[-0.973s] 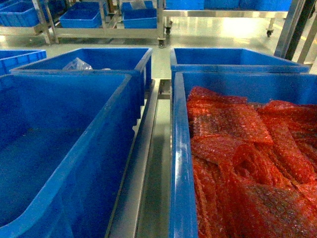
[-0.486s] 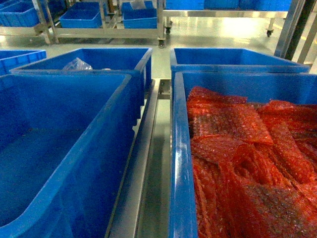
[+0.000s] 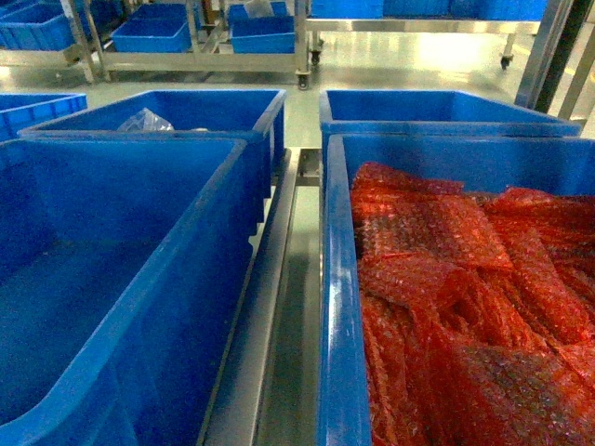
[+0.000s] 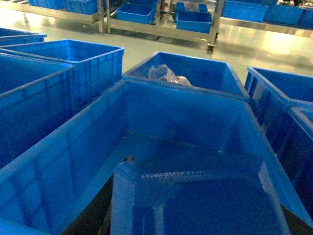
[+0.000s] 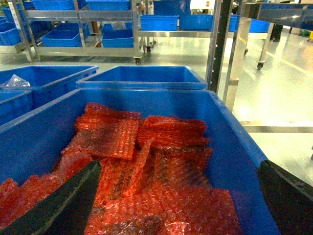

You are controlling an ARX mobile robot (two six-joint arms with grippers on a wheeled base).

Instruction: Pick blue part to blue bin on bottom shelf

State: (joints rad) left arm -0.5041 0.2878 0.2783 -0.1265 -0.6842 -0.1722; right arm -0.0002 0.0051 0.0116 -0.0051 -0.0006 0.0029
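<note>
Apparently the left arm hangs over the empty bin [image 3: 186, 325], since its wrist camera looks forward across that bare blue floor. At the bottom edge of that view a moulded blue part [image 4: 195, 200] fills the space where the left gripper is. Its fingers show on both sides of it, so they seem to grip the part, and its place right under the camera suggests it is being carried. The head view shows neither this part nor either gripper. Behind the empty bin, a further bin holds a clear bag [image 4: 164, 74], seen in both views.

Between the two near bins runs a steel rail [image 3: 279, 307], which keeps them apart.

To the right, the wrap bin [image 3: 337, 307] is heaped with red bubble wrap [image 3: 446, 279]. The right gripper [image 5: 178, 196] hovers above it with its dark fingers spread wide and nothing between them. It looks parked out of the way, not reaching.

All the views show the racks [image 5: 88, 49] clearly, well apart across the floor, with blue bins on their low levels. Which one is the bottom shelf's bin I cannot tell from here. The part seems not yet near it.
</note>
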